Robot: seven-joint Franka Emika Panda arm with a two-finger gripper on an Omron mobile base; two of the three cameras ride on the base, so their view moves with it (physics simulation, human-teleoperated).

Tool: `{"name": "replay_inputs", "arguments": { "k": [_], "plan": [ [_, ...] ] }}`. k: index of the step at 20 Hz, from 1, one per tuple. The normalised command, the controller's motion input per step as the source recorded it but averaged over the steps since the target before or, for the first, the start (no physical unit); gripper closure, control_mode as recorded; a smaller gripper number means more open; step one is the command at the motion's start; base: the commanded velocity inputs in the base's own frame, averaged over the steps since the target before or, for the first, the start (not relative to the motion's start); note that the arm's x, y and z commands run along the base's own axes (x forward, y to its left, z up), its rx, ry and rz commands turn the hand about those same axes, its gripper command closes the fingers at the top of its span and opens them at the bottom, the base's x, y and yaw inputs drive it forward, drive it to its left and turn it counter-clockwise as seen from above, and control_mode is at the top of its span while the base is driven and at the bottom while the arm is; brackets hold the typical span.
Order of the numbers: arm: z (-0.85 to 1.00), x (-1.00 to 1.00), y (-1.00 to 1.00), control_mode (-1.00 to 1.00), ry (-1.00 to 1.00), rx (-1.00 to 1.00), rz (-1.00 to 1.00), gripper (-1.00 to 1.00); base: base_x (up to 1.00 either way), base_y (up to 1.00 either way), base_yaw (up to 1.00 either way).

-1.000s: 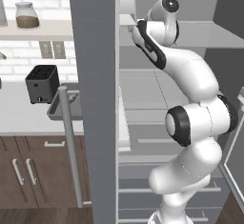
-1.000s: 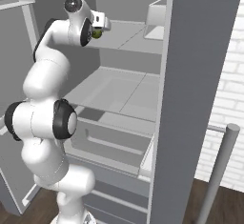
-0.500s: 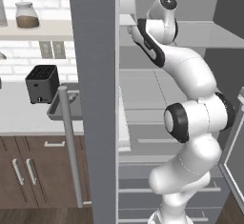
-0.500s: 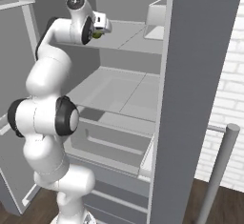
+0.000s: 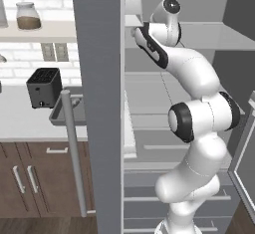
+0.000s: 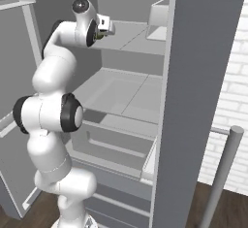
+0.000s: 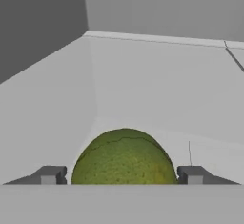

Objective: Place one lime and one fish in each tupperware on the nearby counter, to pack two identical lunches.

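Tool (image 7: 124,176) is up at the top fridge shelf (image 6: 135,35), reaching in from the open side. In the hand view a lime (image 7: 125,158) sits right between the two fingertips (image 7: 49,175), on the shelf floor near the back-left corner. Both tips stand a little clear of the skin, one on each side, so the jaws read as open around the lime, not clamped yet. In the right base view a bit of green shows at the hand, lime (image 6: 99,36) again, same spot.

Step in hand, as I judge it: grab this lime. To do it well: keep the lime centred between the tips, close evenly so neither side nudges it first, since a round thing on a flat shelf will likely roll toward the wall. Pinch across the widest part, not above it, or it may squirt out. Then lift straight off the shelf before pulling back, and clear the fridge door (image 5: 97,103) edge on the way out toward the worktop (image 5: 20,123), where the toaster (image 5: 44,87) stands.

Orientation: lime is near spherical, no clear long axis, no stem end visible; any pointing direction cannot be told. Grip angle therefore doesn't matter much.
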Motion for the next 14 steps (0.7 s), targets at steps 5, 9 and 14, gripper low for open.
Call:
{"name": "replay_inputs", "arguments": {
  "k": [5,9,14],
  "plan": [
    [-0.25,0.11,0.00,-1.00,0.01,0.00,0.00,1.00,0.00,0.00,0.00],
    [-0.01,-0.06,0.00,-1.00,-0.04,0.00,0.00,1.00,0.00,0.00,0.00],
    [0.00,-0.71,-0.01,-1.00,-0.29,0.00,0.00,1.00,0.00,0.00,0.00]
  ]
}}
